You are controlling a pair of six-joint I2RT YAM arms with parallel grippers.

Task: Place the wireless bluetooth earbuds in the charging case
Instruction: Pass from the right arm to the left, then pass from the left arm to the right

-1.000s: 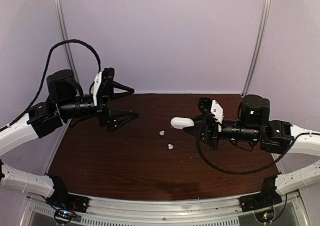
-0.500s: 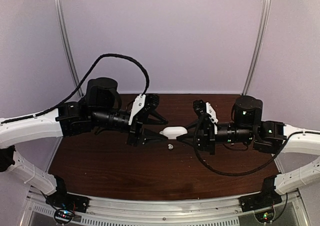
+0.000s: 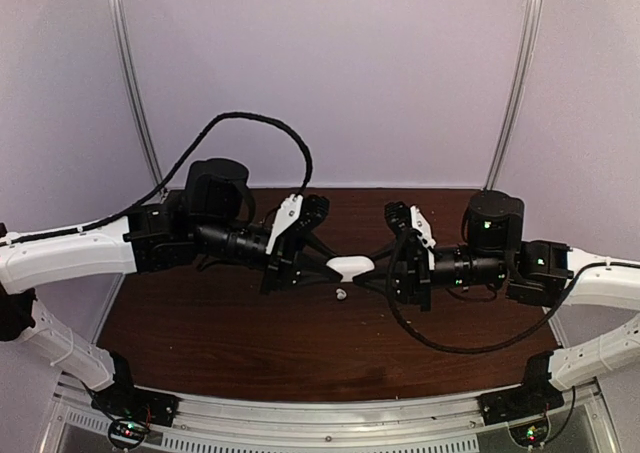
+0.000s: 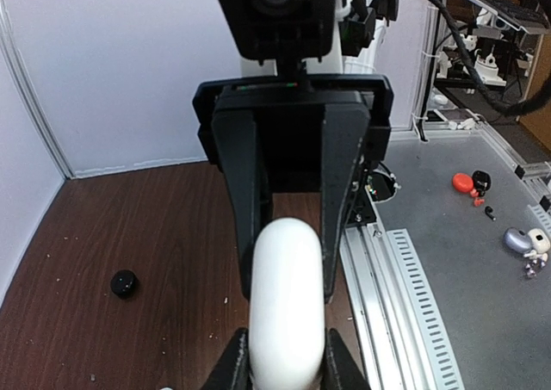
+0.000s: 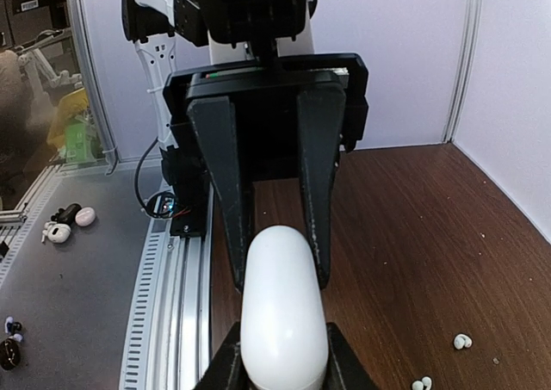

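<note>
The case (image 3: 350, 265) hangs in the air over the table (image 3: 200, 333), bridged between the 2 arms. The left gripper (image 3: 334, 266) clasps its left end and the right gripper (image 3: 369, 269) clasps its right end. Each wrist view shows that arm's own fingertips pressed against the case's sides, with the other arm's 2 fingers straddling the far end.

The earbuds (image 5: 462, 341) lie loose on the wood. The right wrist view shows 2 white ones, near each other but apart, at its lower right. The top view shows only 1, on the table just on the near side of the case. Only the left wrist view shows a small black lump (image 4: 124, 282) lying alone on the table at its left.
</note>
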